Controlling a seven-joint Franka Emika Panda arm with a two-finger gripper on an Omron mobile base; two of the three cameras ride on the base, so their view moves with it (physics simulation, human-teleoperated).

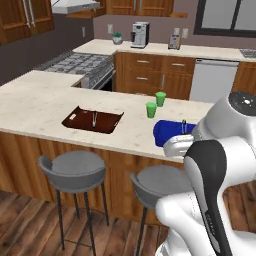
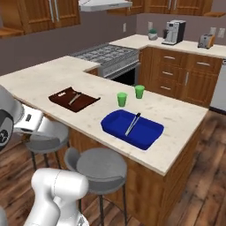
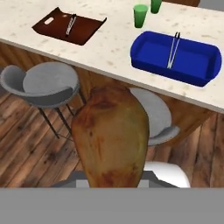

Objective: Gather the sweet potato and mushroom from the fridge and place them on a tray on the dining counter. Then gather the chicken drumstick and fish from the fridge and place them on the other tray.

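The sweet potato (image 3: 110, 136), a fat orange-brown root with darker blotches, sits clenched in the pincer (image 3: 111, 181) and hides the fingertips behind its bulk, so the grip is judged from how it hangs fixed right ahead of the hand. Beyond it and above lies the dining counter (image 3: 105, 50), its pale top running across the hand view. Ahead and to the right of the pincer on that top rests the blue tray (image 3: 151, 54), with a pair of tongs (image 3: 172, 50) lying inside it; ahead and to the left sits the brown tray (image 3: 85, 30), which carries a small utensil of its own. Two green cups (image 3: 140, 15) stand just behind the blue tray. Below the pincer, between it and the counter's edge, are two grey stools (image 3: 41, 83). The step in hand looks like carrying the first vegetable to a tray. The next move calls for lifting the root over the counter's edge, choosing one tray, and lowering it clear of the utensil before letting go.
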